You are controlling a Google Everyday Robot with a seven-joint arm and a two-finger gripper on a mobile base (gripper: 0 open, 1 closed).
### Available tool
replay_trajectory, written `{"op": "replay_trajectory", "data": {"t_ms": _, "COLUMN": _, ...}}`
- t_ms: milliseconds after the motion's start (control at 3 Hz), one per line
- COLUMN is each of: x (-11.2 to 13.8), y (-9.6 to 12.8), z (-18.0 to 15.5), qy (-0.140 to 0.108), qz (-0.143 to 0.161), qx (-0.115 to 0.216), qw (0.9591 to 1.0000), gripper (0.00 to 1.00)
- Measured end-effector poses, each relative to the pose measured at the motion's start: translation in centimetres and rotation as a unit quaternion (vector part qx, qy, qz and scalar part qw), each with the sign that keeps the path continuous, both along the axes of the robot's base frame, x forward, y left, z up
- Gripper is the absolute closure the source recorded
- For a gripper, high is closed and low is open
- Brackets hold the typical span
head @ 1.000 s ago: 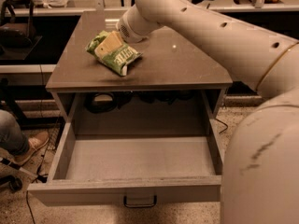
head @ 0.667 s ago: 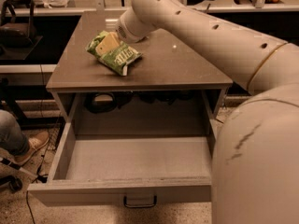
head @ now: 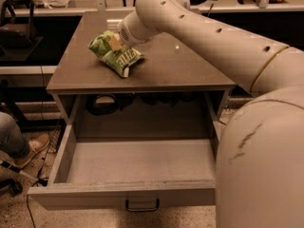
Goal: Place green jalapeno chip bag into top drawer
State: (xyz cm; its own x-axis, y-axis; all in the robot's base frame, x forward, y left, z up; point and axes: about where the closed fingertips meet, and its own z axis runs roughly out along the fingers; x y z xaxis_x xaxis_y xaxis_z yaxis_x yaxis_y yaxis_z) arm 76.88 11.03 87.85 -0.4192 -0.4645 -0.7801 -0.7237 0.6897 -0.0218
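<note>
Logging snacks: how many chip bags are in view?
1: the bag on the cabinet top, with the tool at its upper edge. The drawer holds none; the arm may hide others.

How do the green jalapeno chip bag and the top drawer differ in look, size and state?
The green jalapeno chip bag is small, crinkled and bright green; the top drawer is wide, flat-walled and grey-brown. The bag lies on the cabinet top; the drawer stands pulled out below it, with dark objects visible at its back. The gripper is at the bag's upper end, well away from the drawer.
</note>
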Motion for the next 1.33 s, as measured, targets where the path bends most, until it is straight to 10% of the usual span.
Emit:
{"op": "replay_trajectory", "data": {"t_ms": 333, "x": -1.0, "y": -3.1, "z": 0.7, "qy": 0.002, "qz": -0.027, "qx": 0.029, "qw": 0.9992, "gripper": 0.87}}
{"op": "replay_trajectory", "data": {"t_ms": 667, "x": -3.6, "y": -11.1, "z": 1.7, "qy": -0.003, "qz": -0.105, "qx": 0.057, "qw": 0.9929, "gripper": 1.00}}
{"op": "replay_trajectory", "data": {"t_ms": 1333, "x": -10.3, "y": -20.1, "z": 1.0, "qy": 0.026, "qz": -0.200, "qx": 0.062, "qw": 0.9775, "gripper": 1.00}}
